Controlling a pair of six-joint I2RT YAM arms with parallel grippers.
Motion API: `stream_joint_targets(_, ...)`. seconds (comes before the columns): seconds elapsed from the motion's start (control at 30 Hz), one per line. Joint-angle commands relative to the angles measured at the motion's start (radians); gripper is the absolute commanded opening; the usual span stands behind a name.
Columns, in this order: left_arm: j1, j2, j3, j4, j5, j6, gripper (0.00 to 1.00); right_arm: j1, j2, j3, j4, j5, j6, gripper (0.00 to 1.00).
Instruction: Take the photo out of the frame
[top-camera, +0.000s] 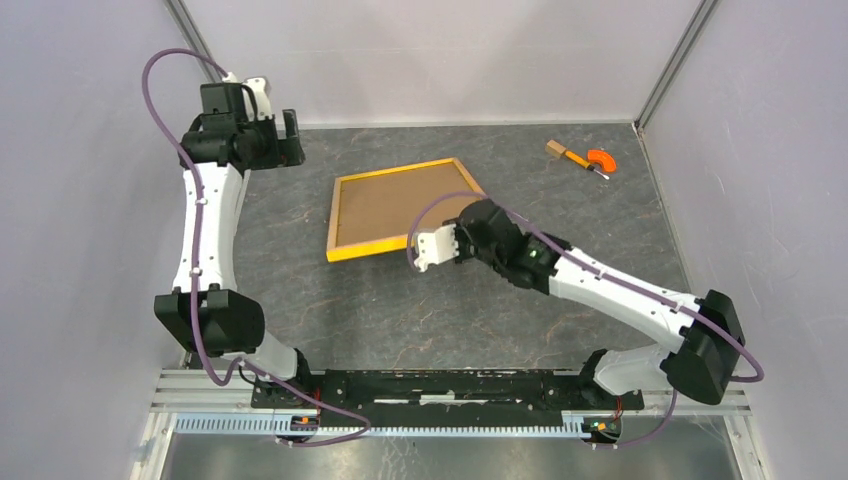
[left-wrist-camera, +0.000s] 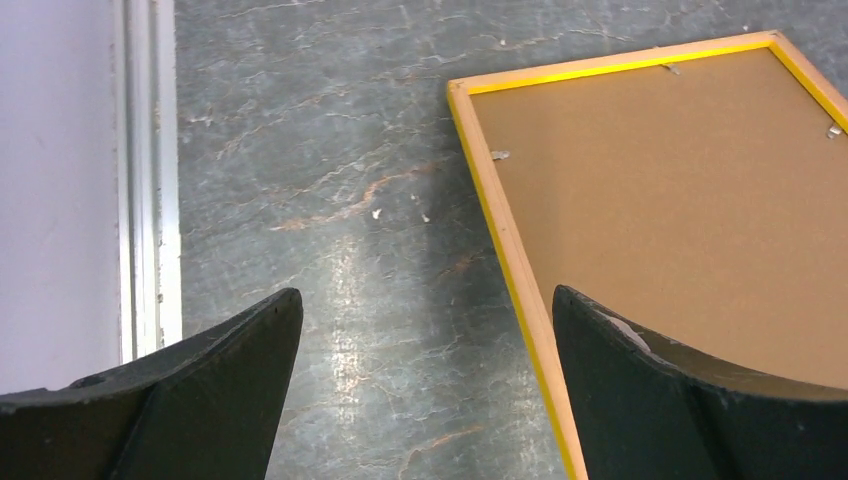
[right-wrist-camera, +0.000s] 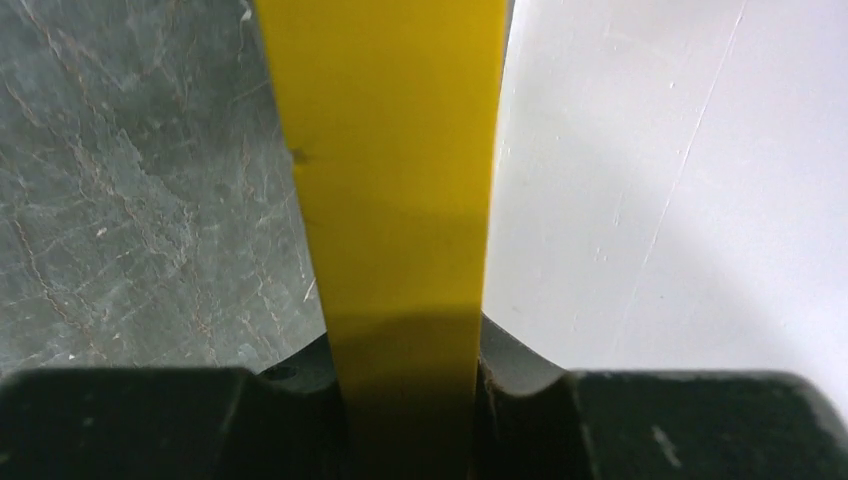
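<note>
The rectangular yellow-bordered wooden picture frame (top-camera: 405, 208), probably stiff and light, is held brown back up, its near side lifted well off the grey marbled tabletop (top-camera: 400, 310), its photo hidden, right fingers (right-wrist-camera: 150, 420) clamping its thin near rim, the sensible hold, left fingers (left-wrist-camera: 200, 400) spread empty.

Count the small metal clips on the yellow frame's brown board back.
3 clips: one by the left rail, one by the top rail, one at the right edge; others may be hidden.

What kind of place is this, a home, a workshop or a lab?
Most likely a robotics lab test cell: the left arm and right arm are bolted to a metal rail, and plain pale walls enclose a grey table.
</note>
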Motion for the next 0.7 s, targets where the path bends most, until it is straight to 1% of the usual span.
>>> stream_joint_targets(0.0,0.042,0.008,0.038,-0.009,0.051,-0.054,1.0,0.041,-0.061,-0.139,0.322,0.231,-0.046,0.0)
stream_joint_targets(0.17,0.044,0.013,0.014,-0.007,0.088,-0.028,1.0,0.095,0.008,-0.261,0.386,0.366,-0.008,0.0)
stream_joint_targets(0.3,0.044,0.011,-0.037,0.008,0.102,-0.013,1.0,0.113,0.072,-0.399,0.511,0.46,-0.009,0.0)
stream_joint_targets(0.43,0.043,-0.011,-0.106,0.015,0.124,0.001,1.0,0.124,0.156,-0.433,0.502,0.518,0.082,0.0)
stream_joint_targets(0.53,0.044,-0.049,-0.192,0.039,0.138,0.01,1.0,0.136,0.192,-0.44,0.491,0.533,0.155,0.0)
stream_joint_targets(0.57,0.043,-0.062,-0.223,0.048,0.149,0.01,1.0,0.14,0.198,-0.441,0.487,0.53,0.178,0.05)
stream_joint_targets(0.6,0.043,-0.075,-0.245,0.054,0.166,0.01,1.0,0.146,0.204,-0.442,0.479,0.523,0.195,0.17)
stream_joint_targets(0.67,0.042,-0.082,-0.278,0.06,0.2,0.039,1.0,0.159,0.213,-0.445,0.468,0.507,0.218,0.36)
